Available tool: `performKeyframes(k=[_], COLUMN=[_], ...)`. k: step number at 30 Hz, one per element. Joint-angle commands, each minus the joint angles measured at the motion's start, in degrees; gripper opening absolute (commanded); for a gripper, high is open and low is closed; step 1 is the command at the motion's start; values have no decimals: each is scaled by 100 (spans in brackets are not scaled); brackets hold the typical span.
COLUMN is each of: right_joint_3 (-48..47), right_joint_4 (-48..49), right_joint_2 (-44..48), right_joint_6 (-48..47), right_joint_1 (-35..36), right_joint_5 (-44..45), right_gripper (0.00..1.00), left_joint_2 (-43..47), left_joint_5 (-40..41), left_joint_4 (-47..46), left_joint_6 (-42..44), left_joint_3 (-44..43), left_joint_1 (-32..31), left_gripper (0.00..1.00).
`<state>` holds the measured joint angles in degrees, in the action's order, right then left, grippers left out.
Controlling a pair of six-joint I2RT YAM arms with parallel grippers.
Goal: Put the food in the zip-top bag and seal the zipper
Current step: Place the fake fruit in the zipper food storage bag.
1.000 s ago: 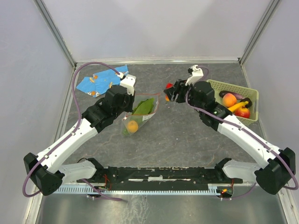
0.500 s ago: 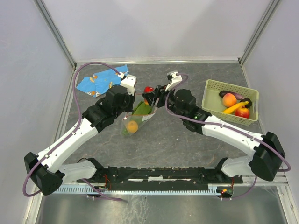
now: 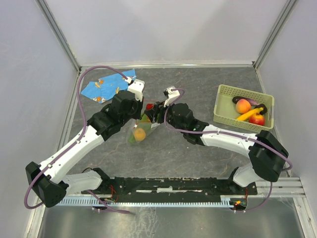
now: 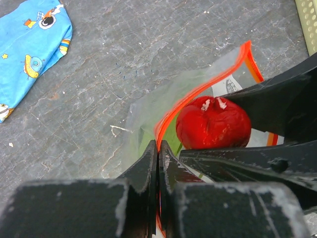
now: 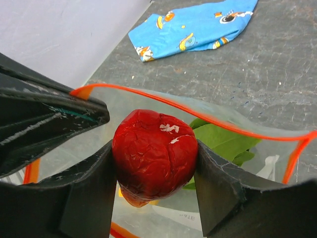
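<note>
L arm: jaws clenched on the bag's zipper, pinching the red-orange strip at one side & holding the mouth up and open. R arm: jaws grasping a red fruit right at the open mouth, strip curving round behind it. Bag sits mid desk, betw. the two arms. Inside: green leaf, plus an orange lower down. Basket at far R holds peach, banana, another red fruit, eggplant. Blue cloth lies far L, apart from bag.
</note>
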<state>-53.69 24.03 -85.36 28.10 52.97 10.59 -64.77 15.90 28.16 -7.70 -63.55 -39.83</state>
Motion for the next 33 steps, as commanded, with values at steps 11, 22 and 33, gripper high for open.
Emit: performKeyframes(k=[11,22,33], right_joint_3=[-179,-376,-1275], right_joint_4=[-53,-1287,-3495], right_joint_2=[-91,527,430], right_joint_6=[-145,-615,-868], right_joint_1=[60,56,-503], right_joint_5=[64,688,858], right_gripper=[71,77,71], left_joint_2=[32,35,24], left_joint_5=[-120,-156,-210], left_joint_4=[-270,-272,-270], left_joint_6=[-106,-100,-99], left_joint_3=[-70,-70,-70], left_joint_1=[46,53,47], left_gripper=[3,3,3])
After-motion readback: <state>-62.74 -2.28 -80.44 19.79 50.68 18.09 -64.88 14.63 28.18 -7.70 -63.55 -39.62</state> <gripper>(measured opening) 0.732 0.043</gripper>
